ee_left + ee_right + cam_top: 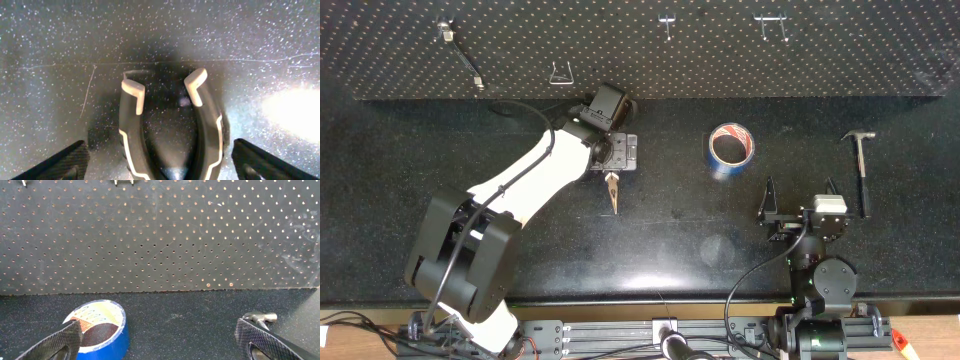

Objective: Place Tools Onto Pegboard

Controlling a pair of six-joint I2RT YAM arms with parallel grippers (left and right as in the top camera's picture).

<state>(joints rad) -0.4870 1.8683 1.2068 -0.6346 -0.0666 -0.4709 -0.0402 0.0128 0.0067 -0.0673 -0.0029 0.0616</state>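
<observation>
Black speckled bench (420, 150) runs below a dark pegboard (620, 40) that stands along its far edge and carries several metal hooks (772, 25). I read the pliers (614, 192) as the tool in hand for this step. They lie flat on the bench left of centre, with the long axis running from the pegboard side toward the arm bases. The nose points at the bases and the two curved handles (132, 95) spread toward the pegboard. The left hand (157, 152) hangs directly over the handle end, its fingers set wide and well outside both handles, one on each side, so the closing line crosses the long axis. I cannot tell its height above the tool, and no finger touches the pliers. My judgement: the coming move is a straight descent and a close on the handles, and nothing stands in the way. A blue tape roll (730, 148) sits to the right of centre, well apart from the pliers, and a hammer (861, 170) lies farther right with its head toward the pegboard. The right hand (800, 202) is parked near its base, fingers wide and holding nothing, nearer to the tape roll and hammer than to the pliers.
</observation>
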